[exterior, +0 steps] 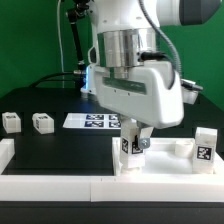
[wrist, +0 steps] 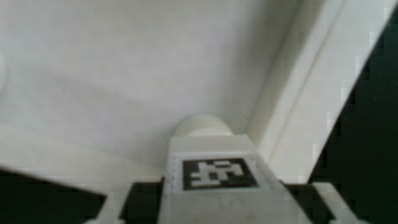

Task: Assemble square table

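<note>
my gripper [exterior: 133, 134] is clamped on one leg [exterior: 130, 148]. in the wrist view the leg [wrist: 214, 165] sits between the fingers [wrist: 128, 205], its rounded end aimed at the hollow face of the tabletop [wrist: 143, 90], just beside the raised rim [wrist: 299, 80]. from the exterior view the leg hangs upright over the tabletop [exterior: 162, 162], toward that view's left edge of it; i can't tell if it touches yet.

my worry is that, this close to the rim, the tip could land on the rim instead of seating. a push then would tilt the leg in my grip or shove the slab.

a second leg [exterior: 205, 147] stands at the exterior view's right. a third leg [exterior: 11, 122] and a fourth leg [exterior: 42, 122] sit at its left, near the marker board [exterior: 95, 121].

i can read no words or brands, only black-and-white square tags.
</note>
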`<control>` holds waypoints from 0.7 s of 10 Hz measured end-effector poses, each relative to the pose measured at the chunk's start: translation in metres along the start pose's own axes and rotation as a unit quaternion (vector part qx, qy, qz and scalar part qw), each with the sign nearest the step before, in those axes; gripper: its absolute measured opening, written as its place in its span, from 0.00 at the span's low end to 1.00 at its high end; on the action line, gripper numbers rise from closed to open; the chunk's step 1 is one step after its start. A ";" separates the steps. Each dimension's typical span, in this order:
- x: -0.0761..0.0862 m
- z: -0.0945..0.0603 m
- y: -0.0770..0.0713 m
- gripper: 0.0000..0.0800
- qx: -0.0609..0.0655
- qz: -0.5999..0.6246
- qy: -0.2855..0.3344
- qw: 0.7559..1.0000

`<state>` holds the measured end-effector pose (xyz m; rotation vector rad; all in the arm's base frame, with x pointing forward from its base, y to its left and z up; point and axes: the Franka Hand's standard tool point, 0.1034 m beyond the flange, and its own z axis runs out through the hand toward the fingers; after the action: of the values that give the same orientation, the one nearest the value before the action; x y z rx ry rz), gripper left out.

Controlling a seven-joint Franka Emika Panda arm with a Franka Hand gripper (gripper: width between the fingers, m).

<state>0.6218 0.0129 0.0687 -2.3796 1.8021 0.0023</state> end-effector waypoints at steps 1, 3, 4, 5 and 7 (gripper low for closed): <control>-0.002 0.001 -0.002 0.37 0.012 0.116 -0.019 0.993; -0.002 0.000 -0.003 0.37 0.020 0.190 -0.030 0.981; -0.002 0.000 -0.003 0.37 0.021 0.177 -0.029 0.984; -0.003 0.000 -0.003 0.45 0.017 0.124 -0.027 0.992; -0.005 -0.005 -0.003 0.69 0.002 -0.072 -0.026 0.997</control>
<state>0.6230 0.0182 0.0741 -2.4774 1.6039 0.0436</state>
